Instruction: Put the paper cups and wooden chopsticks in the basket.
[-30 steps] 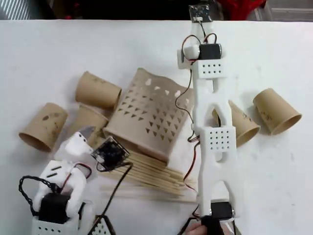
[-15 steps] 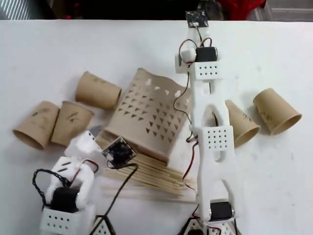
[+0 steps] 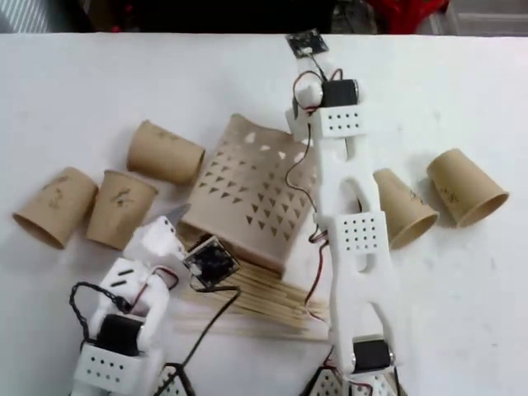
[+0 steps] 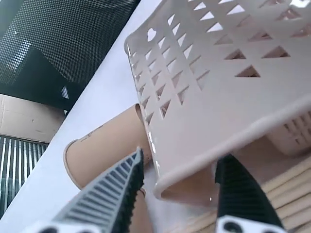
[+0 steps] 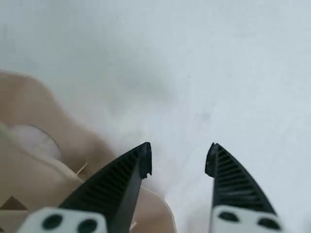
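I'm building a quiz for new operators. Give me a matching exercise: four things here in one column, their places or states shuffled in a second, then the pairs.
1 basket
2 wooden chopsticks
3 left claw
4 right claw

A open over bare table
B mid-table, paper cups on either side
C open, astride a basket corner
D piled flat along one basket edge

Pairs: 1-B, 2-D, 3-C, 4-A

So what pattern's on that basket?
The basket is beige with triangle cutouts and a few hearts; the left wrist view shows it best.
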Robot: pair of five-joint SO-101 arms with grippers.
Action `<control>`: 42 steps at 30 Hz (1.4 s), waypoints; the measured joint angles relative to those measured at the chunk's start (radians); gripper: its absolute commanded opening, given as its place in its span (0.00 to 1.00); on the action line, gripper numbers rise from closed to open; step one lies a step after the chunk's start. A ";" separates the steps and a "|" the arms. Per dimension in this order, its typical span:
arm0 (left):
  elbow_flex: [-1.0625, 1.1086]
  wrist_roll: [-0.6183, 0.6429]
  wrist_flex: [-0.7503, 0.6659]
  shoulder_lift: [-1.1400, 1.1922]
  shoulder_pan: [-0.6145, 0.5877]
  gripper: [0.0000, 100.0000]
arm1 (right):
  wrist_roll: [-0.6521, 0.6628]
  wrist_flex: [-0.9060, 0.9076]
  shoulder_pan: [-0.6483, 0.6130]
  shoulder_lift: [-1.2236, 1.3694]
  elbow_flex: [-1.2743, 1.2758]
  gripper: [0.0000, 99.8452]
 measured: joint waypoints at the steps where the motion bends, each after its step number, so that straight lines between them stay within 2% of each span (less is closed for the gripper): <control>1: 0.000 0.015 -0.014 0.000 0.000 0.24 | 0.003 0.003 -0.002 0.000 -0.008 0.18; 8: -0.002 0.166 -0.032 0.000 -0.005 0.24 | -0.021 0.005 0.018 0.000 -0.021 0.18; 19: -0.008 0.236 -0.029 0.000 -0.049 0.24 | -0.021 0.005 0.029 0.000 -0.021 0.18; 30: -0.173 0.304 0.180 -0.005 -0.072 0.24 | -0.029 0.005 0.038 0.000 -0.021 0.18; 34: -0.170 0.304 0.172 -0.005 -0.072 0.24 | -0.029 0.005 0.043 0.000 -0.021 0.18; 42: -0.103 0.304 0.021 -0.003 -0.117 0.24 | -0.029 0.005 0.100 0.000 -0.017 0.18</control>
